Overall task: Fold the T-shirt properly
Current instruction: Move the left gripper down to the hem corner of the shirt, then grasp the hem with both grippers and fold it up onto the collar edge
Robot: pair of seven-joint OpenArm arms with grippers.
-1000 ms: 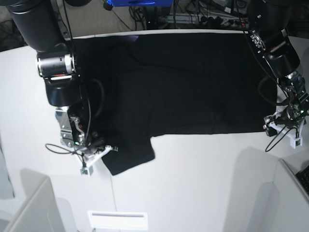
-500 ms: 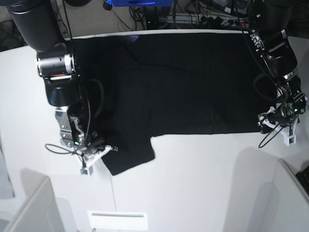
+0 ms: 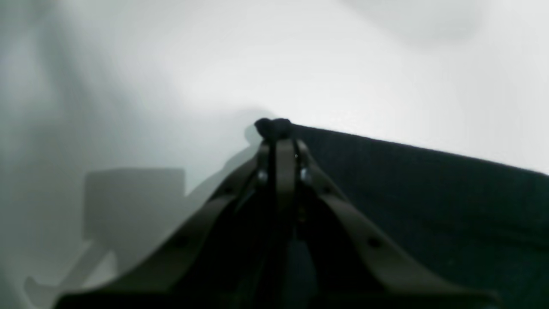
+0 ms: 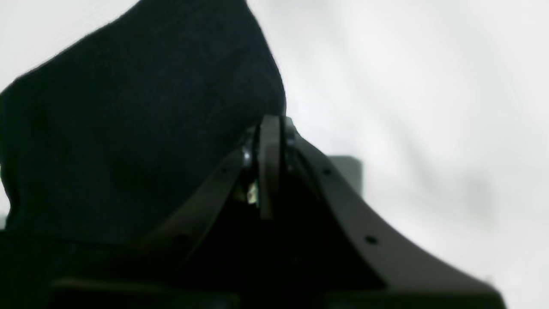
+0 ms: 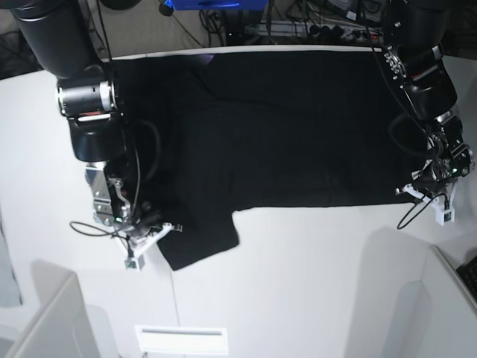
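Here the large plain black cloth T-shirt (image 5: pixel 276 127) lies spread flat over the white table (image 5: pixel 313 283), filling the upper middle of the base view. The left gripper (image 5: pixel 411 192), at the frame's right edge, has its fingers pinched together on the shirt's lower corner. The right gripper (image 5: pixel 165 227), at lower left, is clamped on the sleeve edge.

One black T-shirt (image 5: pixel 276 127) lies on one white table (image 5: pixel 313 283). Two arms carry one gripper each: the left gripper (image 5: pixel 417 192) at three o'clock, the right gripper (image 5: pixel 160 227) at eight o'clock. Cables at twelve o'clock look like several, too tangled to count.
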